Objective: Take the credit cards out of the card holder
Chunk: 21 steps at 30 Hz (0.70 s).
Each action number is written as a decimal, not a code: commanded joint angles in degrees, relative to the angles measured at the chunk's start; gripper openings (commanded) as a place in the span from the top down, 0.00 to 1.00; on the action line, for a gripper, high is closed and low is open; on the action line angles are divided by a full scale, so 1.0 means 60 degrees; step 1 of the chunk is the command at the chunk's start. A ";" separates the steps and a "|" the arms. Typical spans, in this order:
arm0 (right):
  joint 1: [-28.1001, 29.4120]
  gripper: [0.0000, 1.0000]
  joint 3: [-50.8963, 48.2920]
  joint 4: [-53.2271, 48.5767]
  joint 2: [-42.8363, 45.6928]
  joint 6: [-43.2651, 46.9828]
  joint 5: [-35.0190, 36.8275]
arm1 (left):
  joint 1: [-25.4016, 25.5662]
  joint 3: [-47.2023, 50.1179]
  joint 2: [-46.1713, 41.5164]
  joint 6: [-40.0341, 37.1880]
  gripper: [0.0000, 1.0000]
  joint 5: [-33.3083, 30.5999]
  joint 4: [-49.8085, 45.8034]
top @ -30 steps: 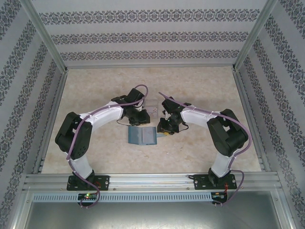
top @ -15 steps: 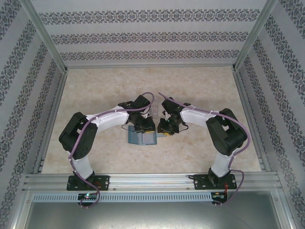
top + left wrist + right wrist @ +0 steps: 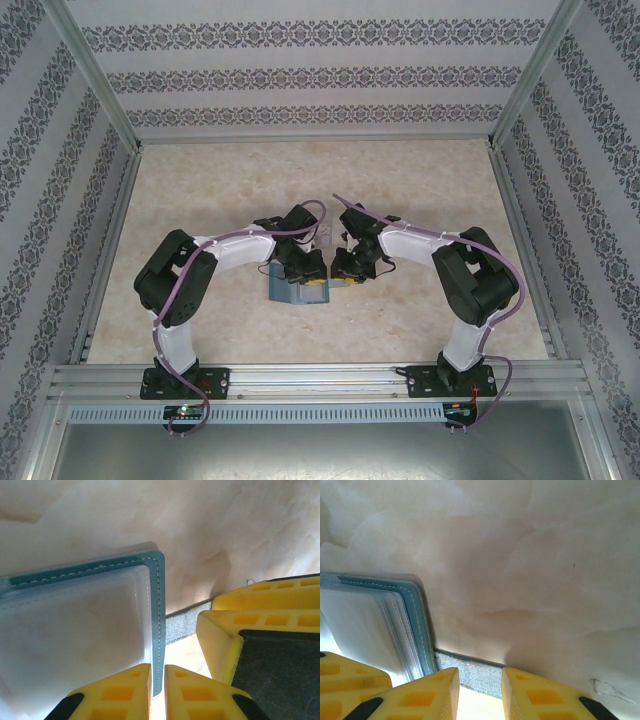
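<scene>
My left gripper (image 3: 157, 672) has swung toward the frame's lower centre onto the card holder (image 3: 100, 567), slightly open over its teal edge; my right gripper (image 3: 477, 677) stays slightly spread.

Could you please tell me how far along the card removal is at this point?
Done: the card holder lies opened, clear sleeves up. In hand: left fingers are slightly open over its teal edge; right fingers stand open at the grey strap tab. Left: drawing the credit cards out.

I see a pale, marbled table (image 3: 200, 200) with the card holder (image 3: 288, 293) lying on it.
</scene>
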State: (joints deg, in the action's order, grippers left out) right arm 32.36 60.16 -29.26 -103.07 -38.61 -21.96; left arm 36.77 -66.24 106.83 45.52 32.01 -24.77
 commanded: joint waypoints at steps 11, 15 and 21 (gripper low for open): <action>-0.0086 0.71 0.0073 -0.0214 -0.0314 0.0161 0.0173 | 0.0126 -0.0364 0.0464 -0.0559 0.83 -0.0639 -0.1096; -0.0098 0.71 0.0094 -0.0236 -0.0295 0.0165 0.0187 | 0.0224 -0.0703 0.0530 -0.0863 0.81 -0.1244 -0.1925; -0.0109 0.71 0.0096 -0.0266 -0.0298 0.0195 0.0188 | 0.0396 -0.1098 0.0595 -0.1020 0.76 -0.1822 -0.2679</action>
State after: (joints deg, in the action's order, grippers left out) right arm 32.36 60.27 -29.30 -103.24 -38.59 -21.96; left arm 38.22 -71.42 109.08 41.32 25.02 -34.52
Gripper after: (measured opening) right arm 0.294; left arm 0.233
